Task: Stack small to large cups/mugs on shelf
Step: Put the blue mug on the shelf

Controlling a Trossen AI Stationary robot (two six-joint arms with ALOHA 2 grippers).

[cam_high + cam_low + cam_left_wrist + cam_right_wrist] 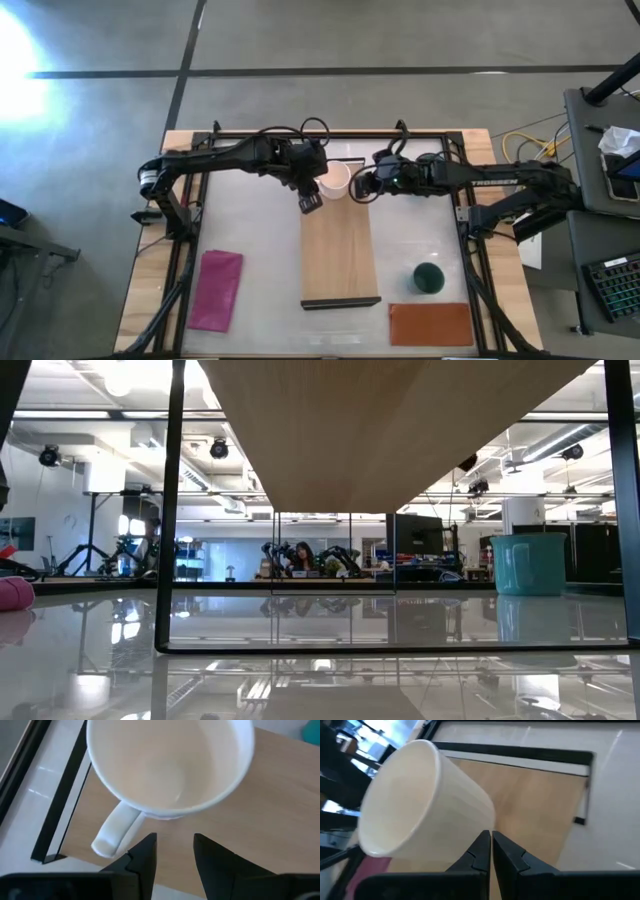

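Note:
The white mug (335, 180) stands upright on the far end of the light-wood shelf (340, 255). In the left wrist view the mug (170, 765) has its handle (117, 827) free. My left gripper (310, 203) (175, 852) is open, just off the mug on its handle side. My right gripper (360, 186) (491, 845) is shut, its tips beside the mug's wall (465, 815). The dark green mug (428, 278) stands on the table right of the shelf. The teal mug (522, 565) shows standing on the table in the low view. My right gripper's shut fingertips (482, 847) come at a slant from the table's right at the white mug's outer wall near its rim. I cannot tell whether they touch it. The mug stands on the shelf.
A magenta cloth (218, 288) lies at the table's near left and a reddish-brown mat (430, 323) at the near right. The black frame (470, 230) runs along the table's sides and far edge. The near half of the shelf is bare wood.

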